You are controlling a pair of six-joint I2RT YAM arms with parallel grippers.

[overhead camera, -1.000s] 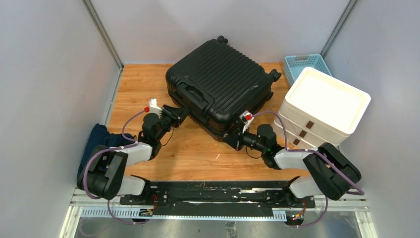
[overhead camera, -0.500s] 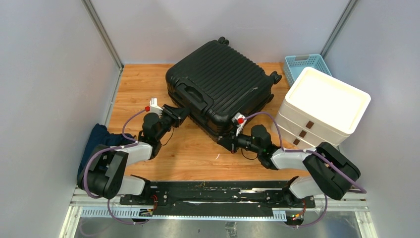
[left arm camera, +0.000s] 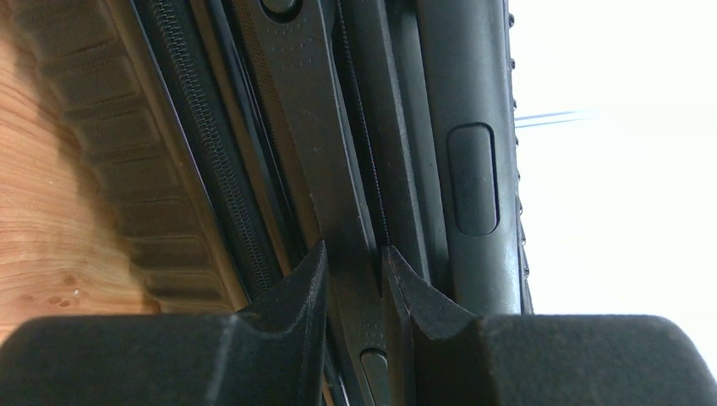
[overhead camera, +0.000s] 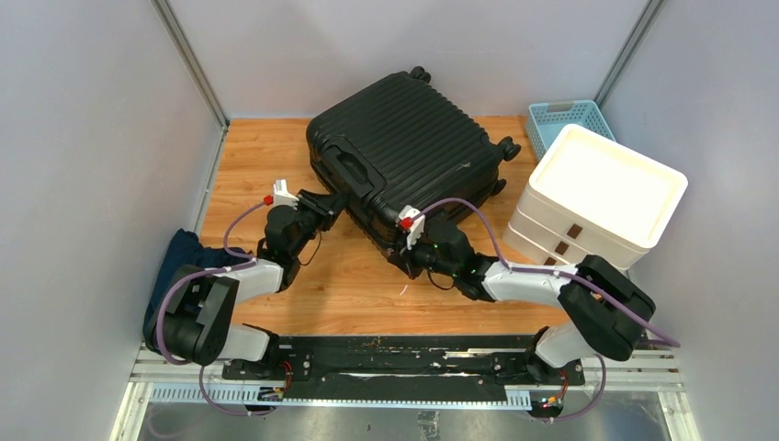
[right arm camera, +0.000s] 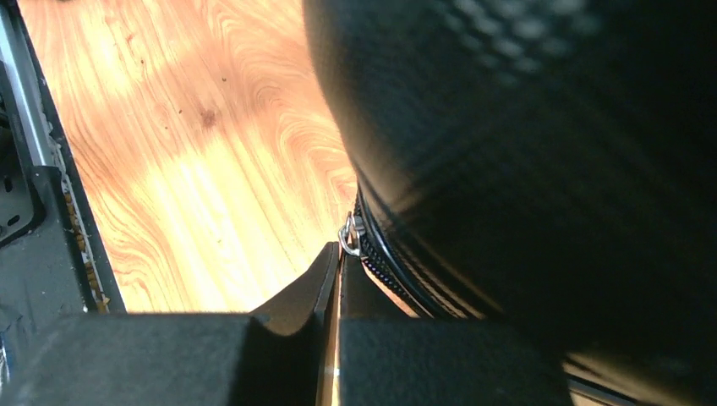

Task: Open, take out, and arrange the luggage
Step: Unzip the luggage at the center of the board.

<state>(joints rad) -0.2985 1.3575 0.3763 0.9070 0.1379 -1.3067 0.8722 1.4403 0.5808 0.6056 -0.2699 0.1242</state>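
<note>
The luggage (overhead camera: 413, 138), a big black ribbed hard-shell suitcase, lies flat and closed on the wooden table (overhead camera: 349, 285). At its left near side my left gripper (overhead camera: 333, 198) is shut on the black handle strap (left arm camera: 338, 194), one finger on each side of it (left arm camera: 351, 264). At the near corner my right gripper (overhead camera: 405, 260) is shut on the zipper pull. Its silver ring (right arm camera: 349, 232) shows just past the fingertips (right arm camera: 336, 258), against the zipper track (right arm camera: 397, 271). The shell (right arm camera: 541, 144) fills the right of the right wrist view.
A white stacked drawer unit (overhead camera: 597, 197) stands right of the suitcase, with a light-blue mesh basket (overhead camera: 560, 118) behind it. A dark blue cloth (overhead camera: 184, 257) lies by the left wall. Grey walls close in both sides. A black rail (overhead camera: 404, 354) runs along the near edge.
My right gripper has slid left along the suitcase's near edge to its corner. The suitcase has turned slightly. The left gripper has kept its hold.
</note>
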